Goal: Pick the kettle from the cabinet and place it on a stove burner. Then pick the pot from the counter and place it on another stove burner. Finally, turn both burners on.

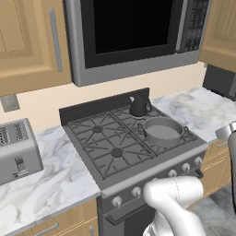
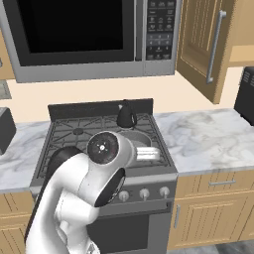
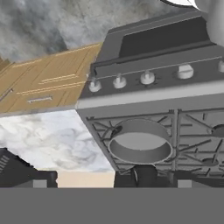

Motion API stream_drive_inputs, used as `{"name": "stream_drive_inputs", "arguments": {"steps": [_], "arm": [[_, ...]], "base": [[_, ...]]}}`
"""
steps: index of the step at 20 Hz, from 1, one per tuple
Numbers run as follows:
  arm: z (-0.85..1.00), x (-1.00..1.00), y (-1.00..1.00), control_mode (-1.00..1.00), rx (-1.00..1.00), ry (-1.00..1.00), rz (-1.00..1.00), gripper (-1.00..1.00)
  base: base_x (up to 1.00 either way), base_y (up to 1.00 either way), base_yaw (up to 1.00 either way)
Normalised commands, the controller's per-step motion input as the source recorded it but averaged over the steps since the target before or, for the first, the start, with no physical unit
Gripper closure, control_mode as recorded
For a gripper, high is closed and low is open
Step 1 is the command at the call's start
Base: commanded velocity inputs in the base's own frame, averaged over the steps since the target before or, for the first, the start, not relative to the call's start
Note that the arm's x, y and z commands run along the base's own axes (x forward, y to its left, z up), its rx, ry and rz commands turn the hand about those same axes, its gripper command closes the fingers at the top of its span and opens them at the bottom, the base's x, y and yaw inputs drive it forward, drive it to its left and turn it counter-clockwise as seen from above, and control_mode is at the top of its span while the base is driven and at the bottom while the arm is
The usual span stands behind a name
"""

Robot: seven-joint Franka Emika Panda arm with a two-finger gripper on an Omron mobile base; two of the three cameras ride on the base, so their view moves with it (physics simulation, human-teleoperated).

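Note:
The black kettle (image 1: 138,105) (image 2: 126,116) stands on the range's back right burner. In front of it the grey pot (image 1: 162,131) (image 3: 140,142) sits on the front right burner, partly hidden by my arm in the right base view. Both left burners (image 1: 97,129) (image 1: 117,152) are bare. The hand view is rolled upside down and looks down over the pot, with the kettle (image 3: 144,176) dark at its bottom edge. My gripper (image 3: 111,183) is open, its tips far apart and nothing between them. The silver knobs (image 1: 136,191) (image 3: 147,78) line the range front. The wall cabinet's door (image 2: 203,42) stands open above the counter (image 2: 208,136).
A microwave (image 1: 133,32) hangs over the range. A toaster (image 1: 16,150) stands on the left counter, and a dark appliance (image 1: 221,80) at the far right. My white arm (image 2: 94,183) rises in front of the oven. Wooden drawer cabinets (image 3: 48,83) lie below the counter.

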Motion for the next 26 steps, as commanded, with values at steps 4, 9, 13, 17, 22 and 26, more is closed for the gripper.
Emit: {"name": "stream_drive_inputs", "arguments": {"steps": [4,9,13,17,22,26], "arm": [[-0.01,-0.46,-0.25,-1.0,0.27,-0.03,-0.09,-1.0],[-0.17,-0.08,-0.09,-1.0,0.41,0.0,-0.07,-1.0],[-0.09,-0.01,0.0,-1.0,0.43,-0.01,-0.14,-1.0],[-0.04,-0.06,0.0,-1.0,0.39,0.0,-0.14,-1.0],[-0.03,-0.18,0.0,-1.0,0.36,0.01,-0.09,-1.0],[0.0,-0.1,0.0,-1.0,0.35,0.05,-0.02,-1.0]], "base": [[0.0,0.0,0.0],[0.0,0.0,0.0],[0.0,0.0,0.0],[0.0,0.0,0.0],[0.0,0.0,0.0],[0.0,0.0,0.0]]}}
